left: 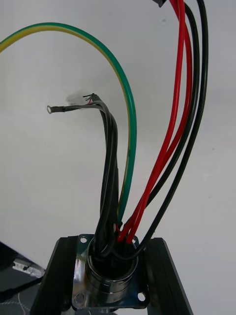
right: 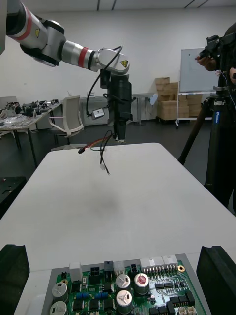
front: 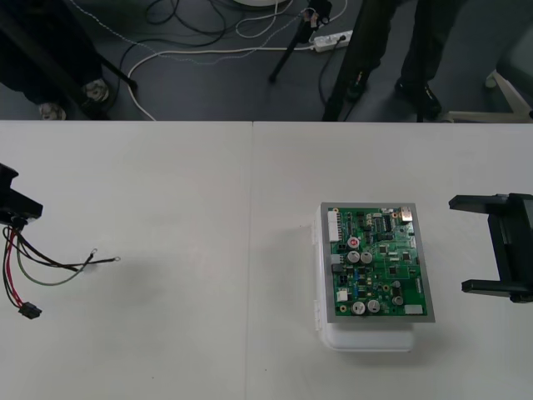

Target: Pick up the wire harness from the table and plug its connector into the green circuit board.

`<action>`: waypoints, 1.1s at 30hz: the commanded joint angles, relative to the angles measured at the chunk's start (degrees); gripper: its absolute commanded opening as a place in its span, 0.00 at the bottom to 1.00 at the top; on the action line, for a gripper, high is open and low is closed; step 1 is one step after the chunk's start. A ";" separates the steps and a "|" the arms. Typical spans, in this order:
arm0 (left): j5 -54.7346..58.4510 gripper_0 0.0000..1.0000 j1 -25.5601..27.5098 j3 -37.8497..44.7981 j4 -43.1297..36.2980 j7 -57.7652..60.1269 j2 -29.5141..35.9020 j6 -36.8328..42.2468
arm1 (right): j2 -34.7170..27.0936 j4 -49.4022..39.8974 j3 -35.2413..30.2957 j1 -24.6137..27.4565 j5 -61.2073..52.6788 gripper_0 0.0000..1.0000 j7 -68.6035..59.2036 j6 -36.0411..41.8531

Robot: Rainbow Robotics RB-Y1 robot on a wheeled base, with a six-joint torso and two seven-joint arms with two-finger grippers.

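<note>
At tabletop's (front: pixel 166 183) left edge, left gripper (right: pixel 119 137): clamped harness (left: pixel 129 113) by socket (left: pixel 110 280).
Right gripper (front: pixel 460 244): stood wide beside board (front: pixel 375 262), right edge.

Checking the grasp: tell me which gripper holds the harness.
The left gripper, shut on the harness at its metal socket; the right gripper stands open beside the circuit board.

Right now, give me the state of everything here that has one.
Left claw: shut on the harness's round metal socket.
Red, black and green wire harness: held off the table, small black plug dangling, unplugged.
Right claw: open, beside the board.
Green circuit board: flat on its white base, harness not connected.
</note>
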 commanded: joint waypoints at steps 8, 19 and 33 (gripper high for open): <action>-5.78 0.00 15.83 28.71 -1.02 3.83 -10.45 -17.71 | -2.50 -1.01 0.23 -0.09 -0.89 1.00 -1.50 -0.29; -8.33 0.00 22.95 42.86 -1.90 18.07 -19.76 -17.71 | -2.50 -1.01 0.23 0.00 -0.89 1.00 -1.76 -0.29; -14.39 0.00 24.70 53.76 -1.81 36.09 -30.31 -17.71 | -2.50 -1.01 0.23 0.17 -0.80 1.00 -2.82 -0.29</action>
